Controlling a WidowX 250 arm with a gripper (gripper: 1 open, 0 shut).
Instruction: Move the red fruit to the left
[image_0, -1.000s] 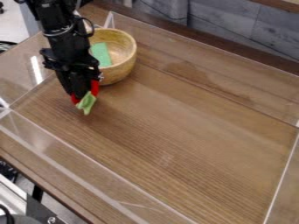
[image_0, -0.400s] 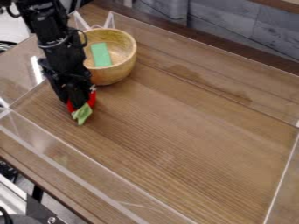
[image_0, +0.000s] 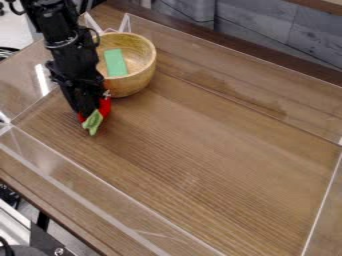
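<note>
The red fruit (image_0: 98, 116) is small and bright red with a light green leafy stub at its lower end. It sits between the fingertips of my black gripper (image_0: 91, 113), low over the wooden table at the left, in front of the wooden bowl (image_0: 134, 68). The gripper points straight down and is shut on the fruit. Whether the fruit touches the table I cannot tell.
A flat green piece (image_0: 116, 64) lies inside the bowl. A clear plastic wall (image_0: 54, 165) rims the wooden table (image_0: 214, 150). A grey panel stands beyond the far edge.
The gripper with the red fruit has shifted left and sunk slightly toward the table. The bowl and green piece have not moved.
</note>
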